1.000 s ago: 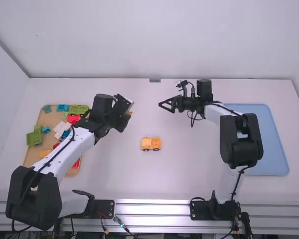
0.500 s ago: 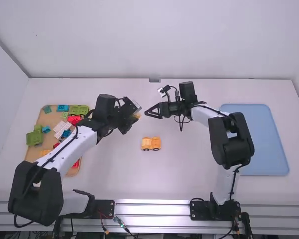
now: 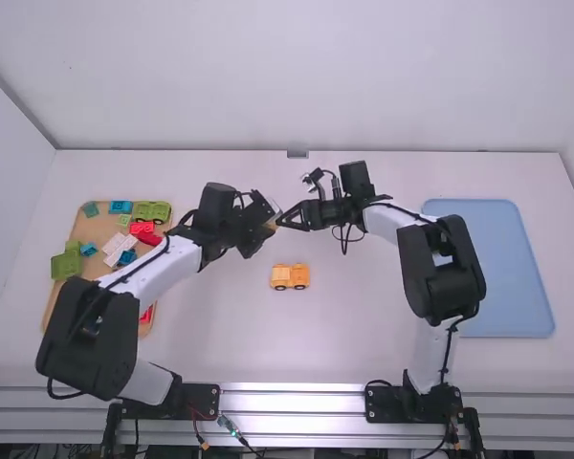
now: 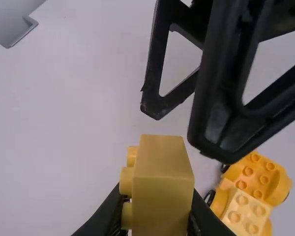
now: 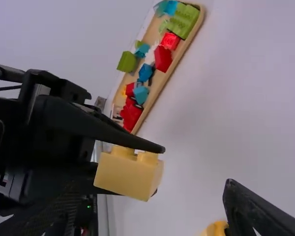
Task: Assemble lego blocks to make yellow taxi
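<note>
In the high view my left gripper (image 3: 267,226) is at mid-table, up the picture from the yellow wheeled car base (image 3: 290,277). The left wrist view shows my left gripper (image 4: 156,223) closed on a yellow block (image 4: 162,184), its studs facing sideways. My right gripper (image 3: 285,220) is right beside that block in the high view. In the right wrist view my right gripper (image 5: 152,209) has its fingers spread wide, with the block (image 5: 128,174) near them, still in the left one. Part of the car base (image 5: 215,229) shows there low down.
A wooden tray (image 3: 57,299) of green, blue, red, pink and yellow pieces is on the left, partly under the left arm. A light blue tray (image 3: 526,287) lies at the right, beside the right arm.
The left gripper has moved right with the yellow block. The right gripper has come left, so the two now meet near mid-table. The car base has stayed put.
</note>
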Available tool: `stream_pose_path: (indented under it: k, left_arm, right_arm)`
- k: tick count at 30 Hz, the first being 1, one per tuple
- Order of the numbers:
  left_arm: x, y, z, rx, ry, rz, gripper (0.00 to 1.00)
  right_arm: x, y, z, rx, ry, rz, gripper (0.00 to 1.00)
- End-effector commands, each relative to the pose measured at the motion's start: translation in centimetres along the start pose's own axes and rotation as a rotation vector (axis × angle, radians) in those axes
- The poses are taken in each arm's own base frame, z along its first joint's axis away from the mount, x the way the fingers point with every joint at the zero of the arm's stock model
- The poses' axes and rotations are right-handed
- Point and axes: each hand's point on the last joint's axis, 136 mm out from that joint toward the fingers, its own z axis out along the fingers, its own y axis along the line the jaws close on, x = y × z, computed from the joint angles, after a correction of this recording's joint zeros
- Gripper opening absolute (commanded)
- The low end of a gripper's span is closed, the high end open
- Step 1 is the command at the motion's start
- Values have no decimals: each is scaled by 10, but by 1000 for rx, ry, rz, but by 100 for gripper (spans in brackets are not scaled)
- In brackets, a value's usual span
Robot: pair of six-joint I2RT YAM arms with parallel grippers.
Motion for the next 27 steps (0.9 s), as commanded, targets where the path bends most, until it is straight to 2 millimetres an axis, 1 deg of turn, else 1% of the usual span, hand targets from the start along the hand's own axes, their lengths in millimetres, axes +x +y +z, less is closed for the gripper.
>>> stream_pose_path:
  k: [1,4,12,18,24,25,27]
  left_arm:
    - [2,-4,6,19,-4,-12,2]
    - [1,-1,7,13,-13,-24,2]
    - [1,-8,13,30,-8,-13,2]
    - [5,-9,22,36,-4,-11,2]
    - [1,-10,24,39,-18,-1,2]
    - [1,-10,24,37,-21,0,2]
    - [0,-10,24,37,-23,4,2]
  right_arm:
    - [-4,-10,7,51,1,-11,78]
    - [-3,-15,9,86,5,-22,78]
    - [-3,-12,13,80,8,-33,76]
    - [-3,-12,13,81,9,-22,68]
    - [-4,-19,12,125,-1,4,59]
    - [-4,-20,12,128,0,7,56]
    - [-4,-20,13,128,0,22,53]
